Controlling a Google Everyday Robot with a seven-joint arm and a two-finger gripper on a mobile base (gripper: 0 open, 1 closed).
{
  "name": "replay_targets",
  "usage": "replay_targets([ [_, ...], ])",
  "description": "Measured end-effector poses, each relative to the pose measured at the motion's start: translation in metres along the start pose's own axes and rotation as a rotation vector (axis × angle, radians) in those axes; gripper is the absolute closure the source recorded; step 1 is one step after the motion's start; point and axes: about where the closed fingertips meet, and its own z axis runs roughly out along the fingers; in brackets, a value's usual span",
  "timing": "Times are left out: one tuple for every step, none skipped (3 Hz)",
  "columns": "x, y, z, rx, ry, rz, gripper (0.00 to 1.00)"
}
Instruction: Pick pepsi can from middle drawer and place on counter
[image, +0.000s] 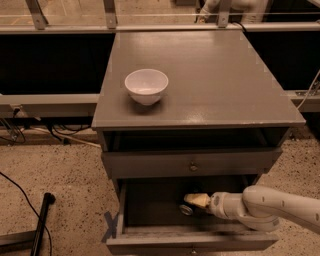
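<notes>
The middle drawer (150, 212) is pulled out at the bottom of the cabinet, its dark floor showing. My gripper (190, 202) reaches in from the right on the white arm (270, 206), low over the drawer floor near its middle. Right at the gripper's tip lies the pepsi can (186, 210); only a small silver round end and a dark body show, and the rest is hidden by the gripper. The counter (210, 75) is the broad grey top above.
A white bowl (146, 86) stands on the left part of the counter. A closed drawer front with a knob (192, 166) sits just above the open drawer. A black pole (42, 220) and cables lie on the speckled floor at left.
</notes>
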Motion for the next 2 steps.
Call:
replay_targets([
  [-0.008, -0.008, 0.009, 0.004, -0.003, 0.012, 0.29],
  [-0.017, -0.011, 0.026, 0.033, 0.014, 0.009, 0.31],
])
